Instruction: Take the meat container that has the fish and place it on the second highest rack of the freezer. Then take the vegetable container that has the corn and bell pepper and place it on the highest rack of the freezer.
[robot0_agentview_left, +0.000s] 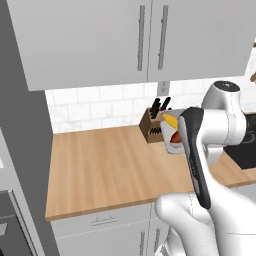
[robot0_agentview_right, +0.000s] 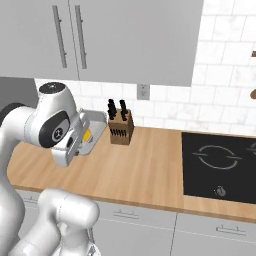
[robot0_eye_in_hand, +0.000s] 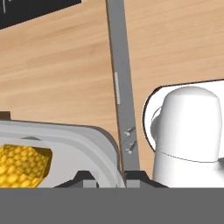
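The grey vegetable container (robot0_agentview_left: 169, 146) hangs tilted above the wooden counter (robot0_agentview_left: 105, 170), in front of the knife block. The yellow corn (robot0_agentview_left: 170, 120) and the red-orange bell pepper (robot0_agentview_left: 175, 137) lie in it. In the right base view the container (robot0_agentview_right: 95, 127) sticks out from behind my hand, with the corn (robot0_agentview_right: 87, 135) showing. My gripper (robot0_eye_in_hand: 112, 176) is shut on the container's rim (robot0_eye_in_hand: 70, 136), and the corn (robot0_eye_in_hand: 24, 164) sits just inside. A tall grey cabinet side (robot0_agentview_left: 22, 150), the freezer, stands at the left. The fish and its container are out of view.
A knife block (robot0_agentview_right: 120, 127) stands at the back of the counter by the tiled wall. A black cooktop (robot0_agentview_right: 220, 165) lies to the right. Upper cabinets (robot0_agentview_left: 125, 35) hang over the counter, and drawers (robot0_agentview_left: 100, 222) run below its front edge.
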